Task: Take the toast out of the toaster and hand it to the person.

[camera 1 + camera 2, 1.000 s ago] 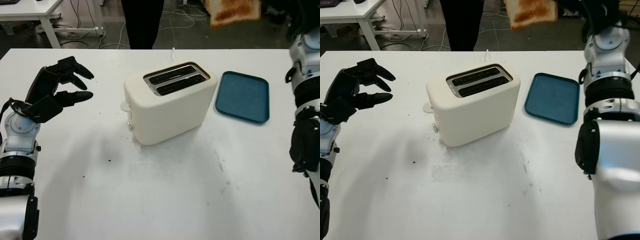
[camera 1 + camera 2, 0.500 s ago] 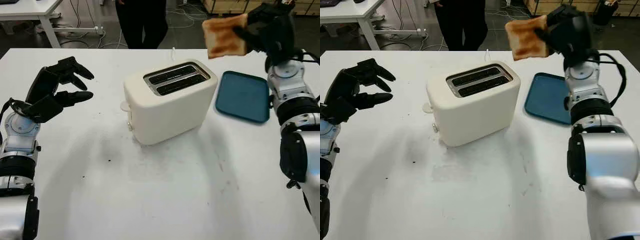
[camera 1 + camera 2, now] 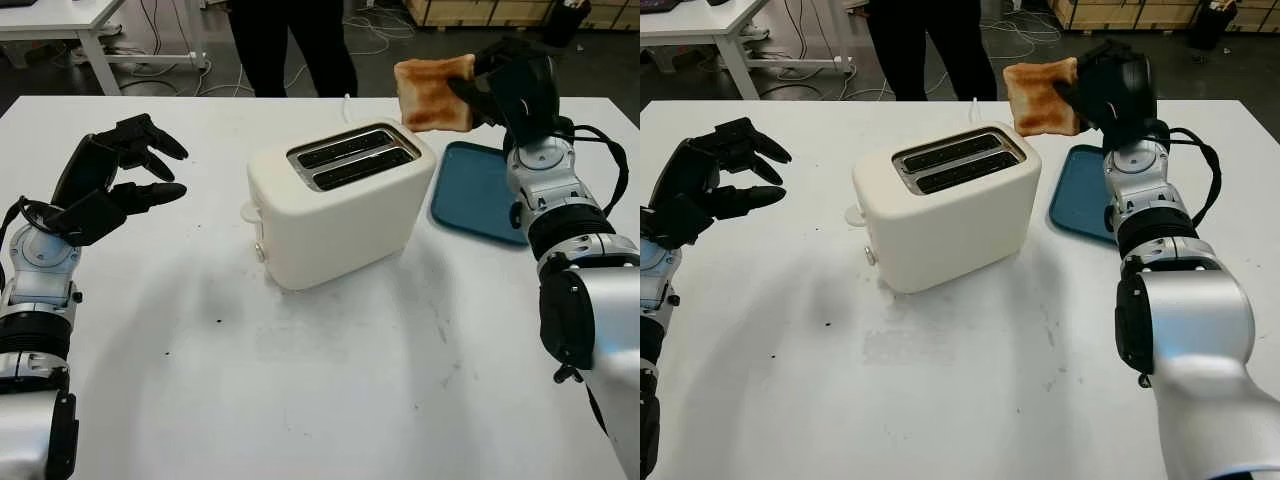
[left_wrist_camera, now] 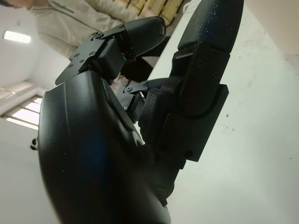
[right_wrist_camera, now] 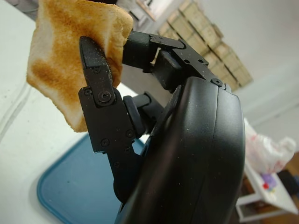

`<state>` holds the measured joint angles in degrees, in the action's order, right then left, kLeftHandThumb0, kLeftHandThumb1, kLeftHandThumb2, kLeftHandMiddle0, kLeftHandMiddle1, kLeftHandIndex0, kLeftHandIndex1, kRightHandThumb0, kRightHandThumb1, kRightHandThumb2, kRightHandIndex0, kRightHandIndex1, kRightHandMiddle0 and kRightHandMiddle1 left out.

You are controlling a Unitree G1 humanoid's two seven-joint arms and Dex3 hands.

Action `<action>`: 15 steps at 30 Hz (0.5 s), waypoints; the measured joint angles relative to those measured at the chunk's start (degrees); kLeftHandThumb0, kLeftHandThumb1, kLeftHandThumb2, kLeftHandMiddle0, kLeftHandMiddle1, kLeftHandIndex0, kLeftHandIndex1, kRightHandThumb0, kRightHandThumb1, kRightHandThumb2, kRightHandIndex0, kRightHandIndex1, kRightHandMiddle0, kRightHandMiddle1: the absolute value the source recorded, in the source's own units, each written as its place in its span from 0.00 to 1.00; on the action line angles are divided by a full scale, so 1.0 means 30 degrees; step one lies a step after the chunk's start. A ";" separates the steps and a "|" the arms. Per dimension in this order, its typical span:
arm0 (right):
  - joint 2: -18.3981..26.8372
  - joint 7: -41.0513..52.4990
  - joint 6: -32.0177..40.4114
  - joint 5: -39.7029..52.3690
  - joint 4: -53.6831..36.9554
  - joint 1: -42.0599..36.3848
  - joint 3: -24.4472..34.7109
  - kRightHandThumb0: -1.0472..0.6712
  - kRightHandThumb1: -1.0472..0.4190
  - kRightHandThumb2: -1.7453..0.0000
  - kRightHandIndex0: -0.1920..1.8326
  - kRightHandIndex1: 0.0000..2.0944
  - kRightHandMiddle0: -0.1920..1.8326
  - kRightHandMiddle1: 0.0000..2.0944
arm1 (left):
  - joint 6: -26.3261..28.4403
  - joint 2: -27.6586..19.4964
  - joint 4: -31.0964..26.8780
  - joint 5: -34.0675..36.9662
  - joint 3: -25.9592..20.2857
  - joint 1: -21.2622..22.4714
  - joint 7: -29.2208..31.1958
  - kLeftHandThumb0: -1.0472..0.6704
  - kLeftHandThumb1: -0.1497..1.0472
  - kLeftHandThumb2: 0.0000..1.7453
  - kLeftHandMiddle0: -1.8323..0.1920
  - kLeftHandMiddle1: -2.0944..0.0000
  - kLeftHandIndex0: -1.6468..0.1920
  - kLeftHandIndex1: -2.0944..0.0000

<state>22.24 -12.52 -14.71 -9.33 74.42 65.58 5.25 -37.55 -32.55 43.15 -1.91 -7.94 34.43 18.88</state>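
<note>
From my head, my right hand (image 3: 515, 85) grips the toast (image 3: 433, 93) in the air above the gap between toaster (image 3: 340, 200) and tray (image 3: 478, 195); both slots look empty, so extraction is done and handover is on. The person (image 3: 293, 45) stands beyond the table's far edge; next I need to reach toward them. My left wrist shows my left hand (image 4: 140, 116) released, over the table. My right wrist shows fingers (image 5: 100, 107) pinching the toast.
</note>
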 measured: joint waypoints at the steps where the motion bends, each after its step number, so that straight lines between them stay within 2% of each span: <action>1: -0.0030 -0.0152 0.0000 0.0002 0.0014 0.0000 0.0066 0.45 0.09 0.92 0.55 0.83 0.46 0.76 | -0.0001 0.0019 0.0000 -0.0001 0.0000 -0.0008 -0.0002 0.00 0.89 0.02 0.60 0.39 0.62 0.44; 3: -0.0080 -0.0421 -0.0005 0.0169 0.0033 0.0000 0.0401 0.45 0.09 0.94 0.54 0.83 0.47 0.75 | -0.0002 0.0029 0.0000 -0.0003 0.0000 -0.0013 -0.0004 0.00 0.89 0.01 0.60 0.39 0.62 0.44; 4: -0.0119 -0.0692 -0.0008 0.0306 0.0038 0.0001 0.0552 0.45 0.09 0.95 0.53 0.82 0.48 0.66 | 0.0000 0.0030 0.0000 -0.0006 0.0001 -0.0014 -0.0005 0.00 0.89 0.01 0.60 0.39 0.62 0.44; 5: -0.0170 -0.0993 -0.0013 0.0363 0.0043 0.0002 0.0675 0.45 0.09 0.96 0.53 0.82 0.50 0.62 | 0.0000 0.0030 0.0000 -0.0006 0.0000 -0.0016 -0.0005 0.00 0.89 0.01 0.60 0.39 0.62 0.44; 6: -0.0212 -0.1282 -0.0016 0.0395 0.0048 0.0002 0.0710 0.45 0.09 0.96 0.53 0.82 0.50 0.61 | 0.0000 0.0030 0.0000 -0.0005 0.0001 -0.0015 -0.0005 0.00 0.89 0.01 0.60 0.39 0.62 0.44; 7: -0.0259 -0.1515 -0.0024 0.0400 0.0057 0.0002 0.0703 0.46 0.09 0.96 0.53 0.83 0.49 0.65 | -0.0001 0.0030 0.0001 -0.0005 0.0001 -0.0016 -0.0005 0.00 0.89 0.01 0.60 0.39 0.62 0.44; 10: -0.0344 -0.2055 -0.0025 0.0282 0.0112 0.0044 0.0647 0.46 0.09 0.95 0.50 0.83 0.50 0.58 | -0.0004 0.0037 0.0011 0.0002 -0.0005 -0.0015 0.0016 0.00 0.89 0.01 0.60 0.39 0.61 0.44; 13: -0.0343 -0.2489 -0.0024 0.0075 0.0182 0.0211 0.0573 0.46 0.09 0.94 0.49 0.83 0.47 0.71 | -0.0009 0.0085 0.0021 0.0003 -0.0005 -0.0015 0.0020 0.00 0.89 0.02 0.59 0.39 0.61 0.45; 14: -0.0343 -0.2533 -0.0022 0.0035 0.0203 0.0291 0.0574 0.46 0.09 0.94 0.48 0.83 0.47 0.63 | -0.0009 0.0095 0.0021 0.0001 -0.0003 -0.0015 0.0017 0.00 0.89 0.02 0.60 0.40 0.61 0.45; 15: -0.0343 -0.2565 -0.0017 0.0034 0.0240 0.0396 0.0583 0.46 0.09 0.94 0.48 0.83 0.48 0.60 | -0.0008 0.0096 0.0021 -0.0002 -0.0003 -0.0016 0.0014 0.00 0.89 0.02 0.60 0.40 0.62 0.45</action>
<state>21.21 -20.21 -14.76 -9.22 75.14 66.77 7.00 -37.57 -32.27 43.21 -1.91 -7.95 34.39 18.92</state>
